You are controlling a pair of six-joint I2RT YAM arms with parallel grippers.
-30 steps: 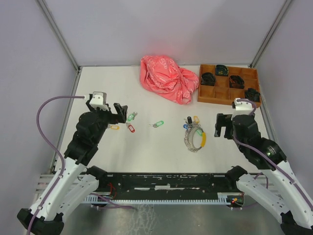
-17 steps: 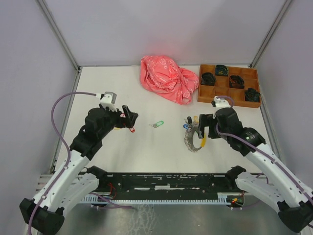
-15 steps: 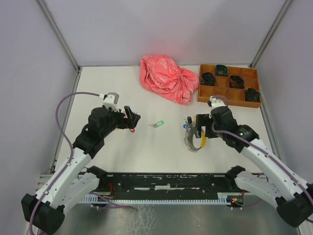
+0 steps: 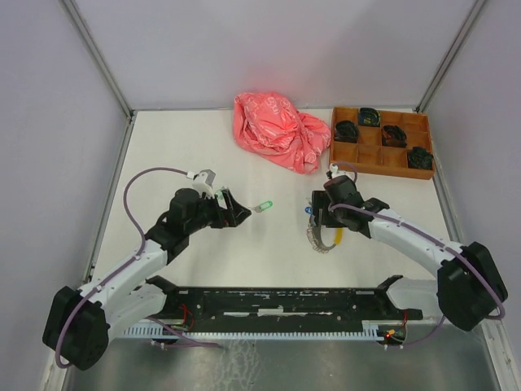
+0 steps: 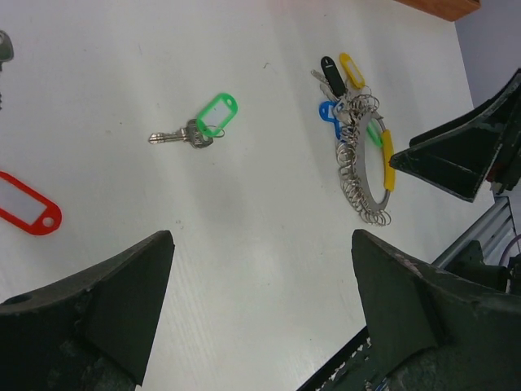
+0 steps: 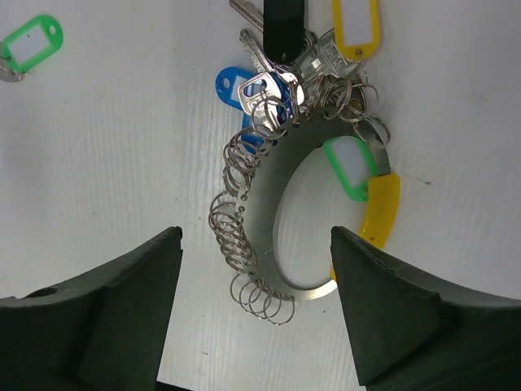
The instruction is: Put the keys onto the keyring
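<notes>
The keyring (image 4: 322, 235), a silvery loop with a yellow band, lies on the white table right of centre. It carries blue (image 6: 236, 85), black, yellow and green tagged keys. It also shows in the left wrist view (image 5: 365, 175) and the right wrist view (image 6: 262, 220). My right gripper (image 4: 322, 213) (image 6: 256, 232) hangs open just above the ring, holding nothing. A loose green-tagged key (image 4: 260, 207) (image 5: 213, 116) (image 6: 31, 41) lies between the arms. A red-tagged key (image 5: 24, 204) lies by my left gripper (image 4: 236, 213) (image 5: 262, 236), which is open and empty, left of the green-tagged key.
A crumpled pink bag (image 4: 281, 130) lies at the back centre. A brown wooden tray (image 4: 376, 169) with small black bundles stands at the back right. The black front rail runs along the near table edge.
Both arms have reached inward. My left gripper moved right, over the red-tagged key, toward the green-tagged key. My right gripper moved left and now hangs over the keyring.
</notes>
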